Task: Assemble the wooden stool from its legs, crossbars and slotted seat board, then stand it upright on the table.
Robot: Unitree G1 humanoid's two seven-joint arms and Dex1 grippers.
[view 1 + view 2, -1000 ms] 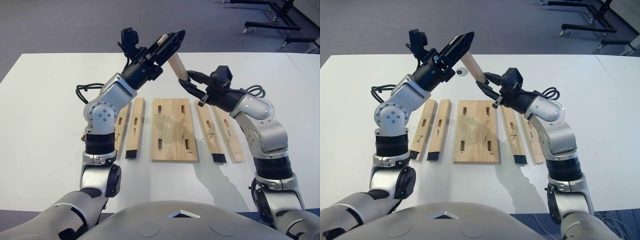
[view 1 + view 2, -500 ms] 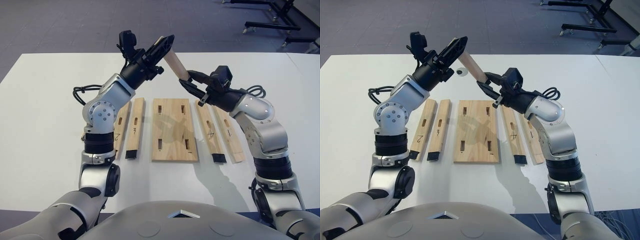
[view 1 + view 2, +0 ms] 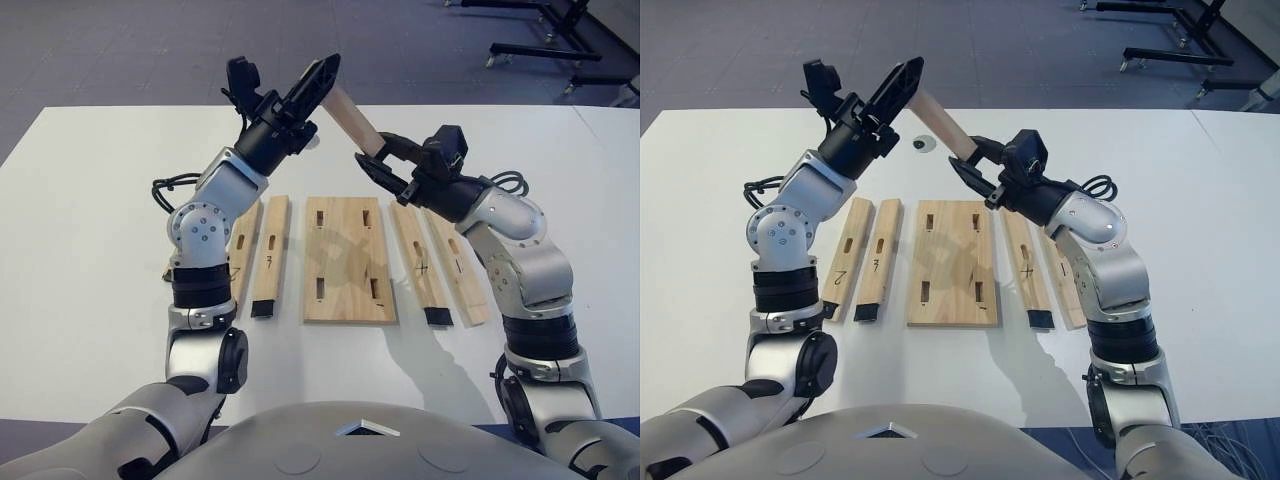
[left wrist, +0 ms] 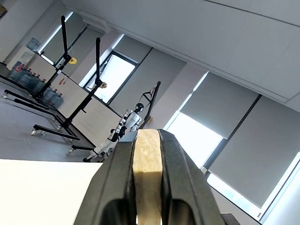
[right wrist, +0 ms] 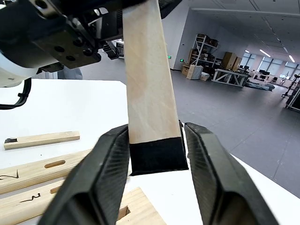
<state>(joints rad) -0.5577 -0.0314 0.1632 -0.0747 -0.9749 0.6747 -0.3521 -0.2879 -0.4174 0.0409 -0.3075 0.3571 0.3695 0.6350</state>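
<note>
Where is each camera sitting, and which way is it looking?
Left eye view: on the head, looking forward and down at the table; both arms show, left hand and right hand holding the wooden stick.
Right eye view: beside it, same direction, same arms.
Left wrist view: on the left wrist, looking up past its own fingers to the ceiling.
Right wrist view: on the right wrist, looking along the stick, between its own fingers, toward the left hand.
Shared: all four show the stick.

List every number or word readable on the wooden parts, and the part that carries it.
"2": handwritten on the leftmost leg.
"3" or "7", unclear: second leg from the left.
"4": inner right leg, beside the seat board.
"1": rightmost leg.
No other text is readable.
</note>
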